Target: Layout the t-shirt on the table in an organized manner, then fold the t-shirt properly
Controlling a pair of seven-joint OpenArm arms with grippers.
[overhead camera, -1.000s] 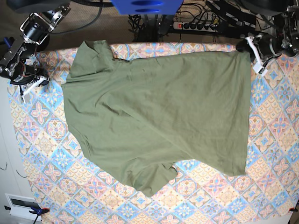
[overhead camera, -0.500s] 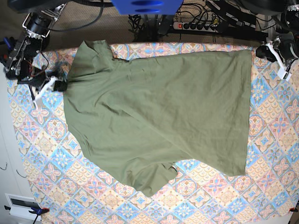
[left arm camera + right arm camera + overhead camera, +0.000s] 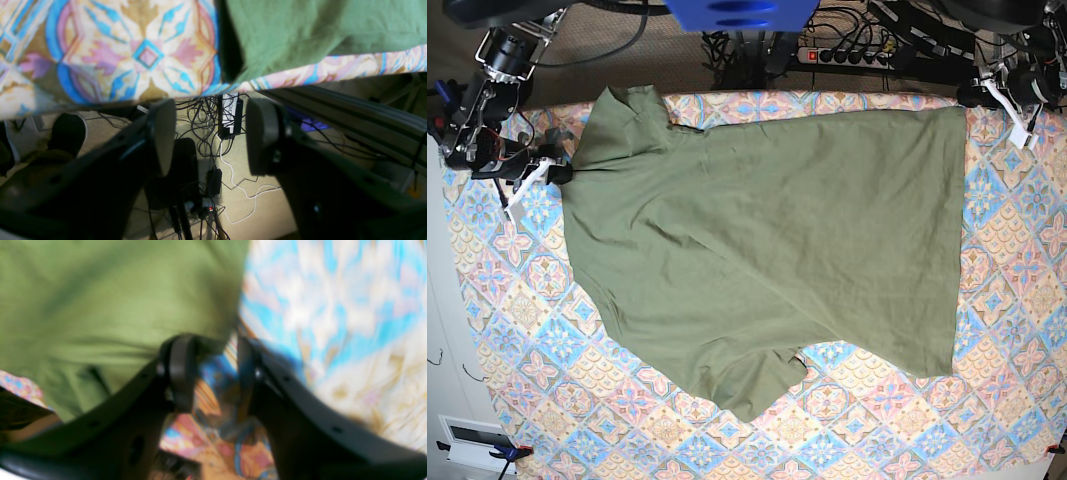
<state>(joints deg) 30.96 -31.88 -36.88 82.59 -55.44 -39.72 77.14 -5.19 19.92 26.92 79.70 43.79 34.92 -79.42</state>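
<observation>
T-shirt [image 3: 767, 250] only partly spread, bunched sleeve reaching the table's back edge

The right wrist view is blurred all over: the olive-green cotton t-shirt [image 3: 116, 306] and the tile-patterned tabletop cloth [image 3: 333, 323] show only as soft patches of colour, so it cannot be told whether the black right hand [image 3: 213, 373] touches the shirt's edge. In the base view, the tabletop [image 3: 1027, 300] is cut off by the right and bottom edges. A small pale thing [image 3: 800, 357] beside the lower sleeve is too small to identify. In the left wrist view, the print on the white label [image 3: 230, 111] under the tabletop is unreadable.
</observation>
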